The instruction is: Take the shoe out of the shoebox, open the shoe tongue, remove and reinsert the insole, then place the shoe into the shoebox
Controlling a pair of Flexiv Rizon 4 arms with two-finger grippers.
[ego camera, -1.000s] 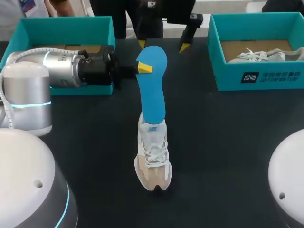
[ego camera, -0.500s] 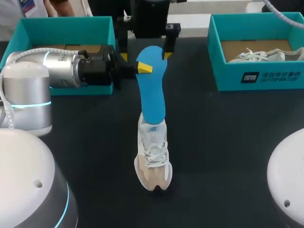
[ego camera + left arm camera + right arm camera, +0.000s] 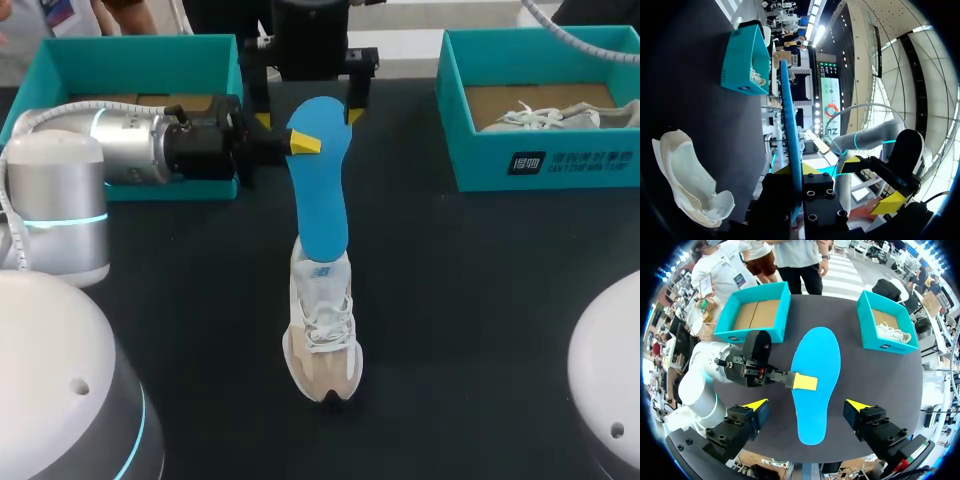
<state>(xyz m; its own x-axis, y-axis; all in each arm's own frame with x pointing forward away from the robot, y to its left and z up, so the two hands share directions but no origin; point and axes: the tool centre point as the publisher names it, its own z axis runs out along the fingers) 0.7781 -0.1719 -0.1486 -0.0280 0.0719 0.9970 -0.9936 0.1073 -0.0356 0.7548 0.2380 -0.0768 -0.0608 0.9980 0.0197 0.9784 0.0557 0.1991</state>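
My left tool [image 3: 305, 143] grips the blue insole [image 3: 322, 190] over the shoe [image 3: 322, 330]. My right tool [image 3: 806, 405] is released, its fingers straddling the insole without touching.

You see a flat blue insole [image 3: 322, 180], smooth and matt like foam. The white lace-up shoe [image 3: 322, 330] shows mesh cloth, woven laces and a matt beige toe. The left teal cardboard shoebox [image 3: 140, 62] and the right teal cardboard shoebox [image 3: 480, 160] are matt, with raw brown floors. The black table top [image 3: 480, 320] is matt. The left arm's silver barrel [image 3: 125, 145] is brushed metal.
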